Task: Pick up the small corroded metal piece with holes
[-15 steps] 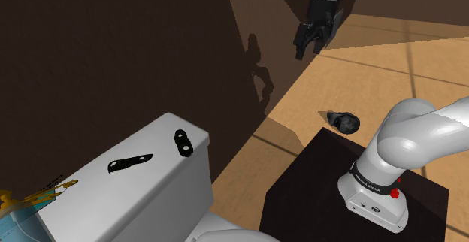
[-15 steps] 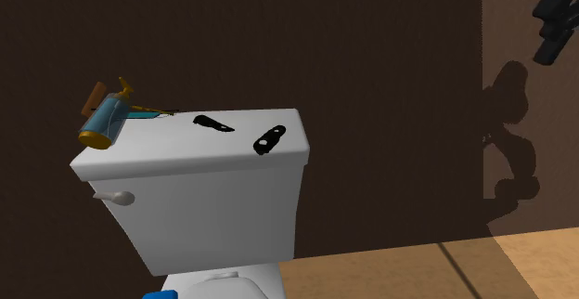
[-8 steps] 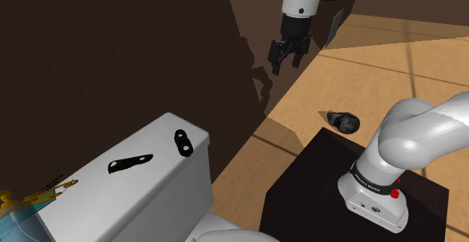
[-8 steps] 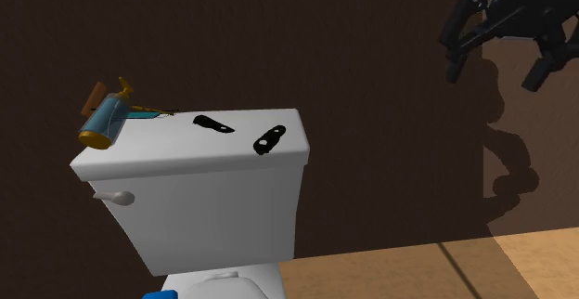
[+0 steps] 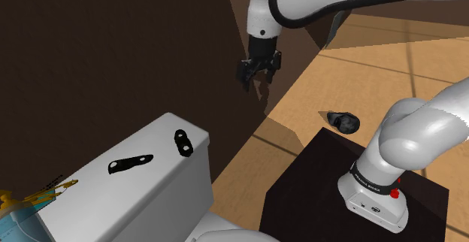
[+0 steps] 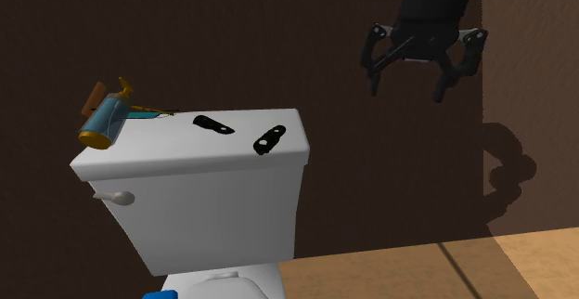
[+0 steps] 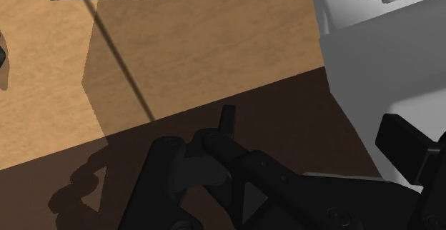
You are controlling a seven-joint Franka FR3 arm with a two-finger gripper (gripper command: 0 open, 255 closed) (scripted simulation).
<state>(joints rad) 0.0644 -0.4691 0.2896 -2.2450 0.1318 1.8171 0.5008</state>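
Note:
Two black metal pieces lie on the white toilet tank lid (image 5: 161, 180). The small piece with two holes (image 5: 181, 142) (image 6: 270, 139) sits near the lid's end closest to the arm. A longer black piece (image 5: 128, 162) (image 6: 212, 123) lies further along the lid. My gripper (image 5: 255, 75) (image 6: 408, 76) hangs open in the air in front of the dark wall, well above the small piece and off to the side of the tank, holding nothing. In the wrist view the fingers (image 7: 227, 121) stand apart over the dark wall beside the white toilet (image 7: 372, 57).
A blue and brass bottle (image 6: 104, 121) (image 5: 15, 212) lies at the lid's far end. A dark lump (image 5: 343, 120) rests on the wooden floor near the black stand (image 5: 323, 180). The dark brown wall (image 6: 278, 37) stands right behind the tank. A flush handle (image 6: 116, 197) sticks out of the tank.
The arm has swung toward the shoulder view's left and lower, bringing the gripper from beyond the wall's corner closer to the toilet tank. The fingers stayed open. Both metal pieces are unmoved.

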